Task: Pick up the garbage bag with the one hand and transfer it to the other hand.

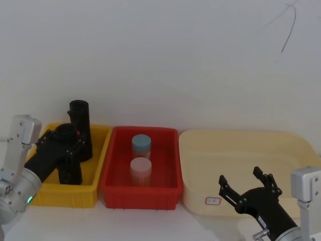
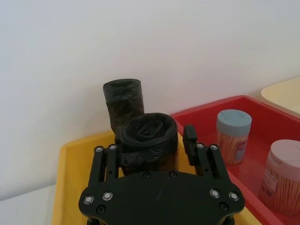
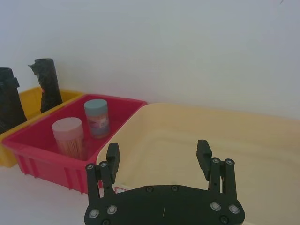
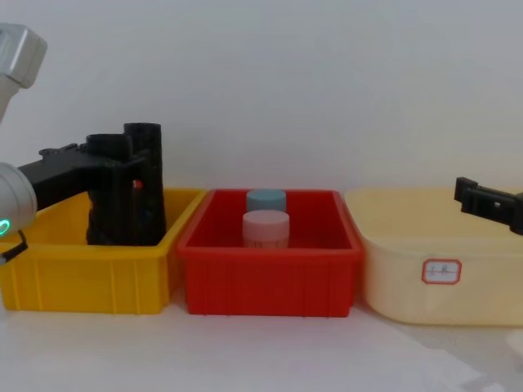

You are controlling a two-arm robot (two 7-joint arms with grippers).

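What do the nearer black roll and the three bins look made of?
The roll, straddled by the open left claw: thin black plastic film, slightly glossy, crinkled. The yellow bin, red bin, cream bin: probably rigid moulded plastic, smooth, faint sheen. The right claw hovers open by the cream bin.

The garbage bag [image 2: 150, 138] is glossy black, as is the second roll [image 2: 124, 101]. One bin [image 1: 65, 196] is yellow and the other bin [image 1: 140, 196] red. The tray [image 1: 241, 145] is cream, with a red-edged white label [image 1: 213, 201]. One jar lid [image 1: 141, 140] is blue, the other lid [image 1: 141, 163] pink.
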